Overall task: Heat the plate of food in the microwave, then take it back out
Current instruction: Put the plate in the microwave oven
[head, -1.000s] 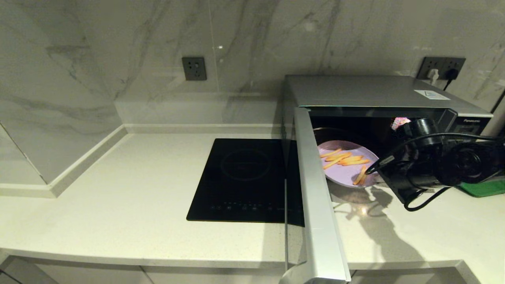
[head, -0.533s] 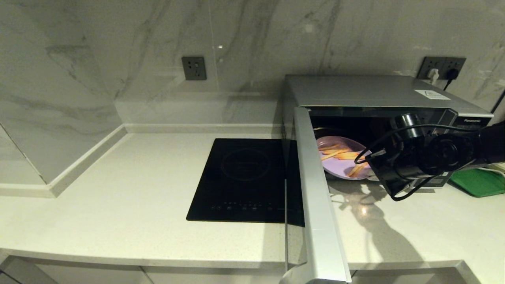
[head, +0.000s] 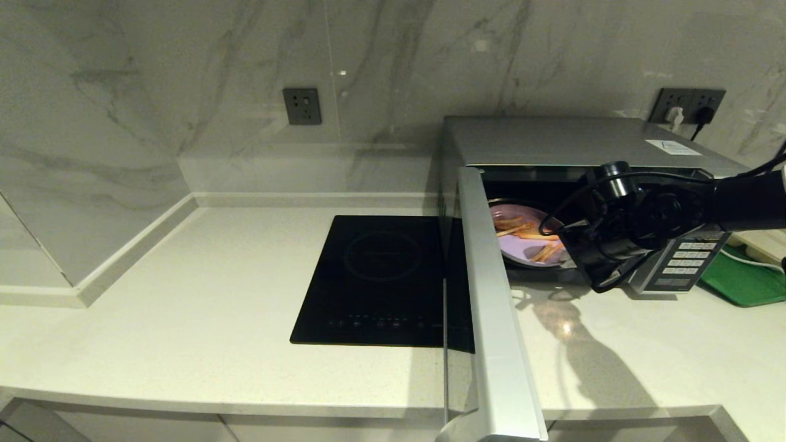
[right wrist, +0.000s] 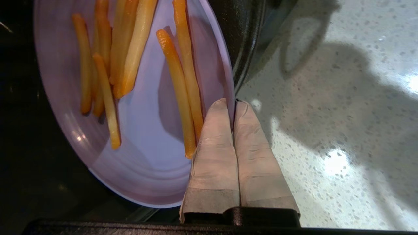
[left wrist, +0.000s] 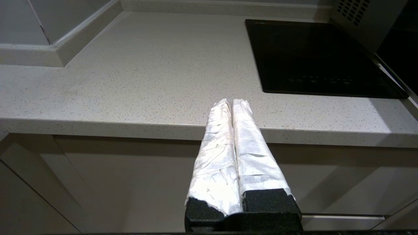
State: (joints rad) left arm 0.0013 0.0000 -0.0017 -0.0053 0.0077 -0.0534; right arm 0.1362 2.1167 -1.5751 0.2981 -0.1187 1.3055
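Note:
The lilac plate of food [head: 521, 244], with several orange-yellow fries [right wrist: 181, 85] on it, sits tilted just inside the open microwave [head: 571, 141]. My right gripper [right wrist: 230, 102] is shut on the plate's rim [right wrist: 228, 81], one finger above it and one below. In the head view my right wrist [head: 620, 236] reaches into the oven's mouth and hides the plate's right side. The microwave door [head: 491, 294] is swung wide open toward me. My left gripper [left wrist: 231, 101] is shut on nothing, parked in front of the counter edge.
A black induction hob [head: 381, 276] lies left of the open door. The keypad [head: 684, 258] shows just past my right wrist. A green tray [head: 746, 282] lies on the counter at the far right. Bare counter [head: 614, 356] stretches in front of the oven.
My right arm has carried the plate away from me, a little deeper into the microwave cavity. The left arm has not moved.

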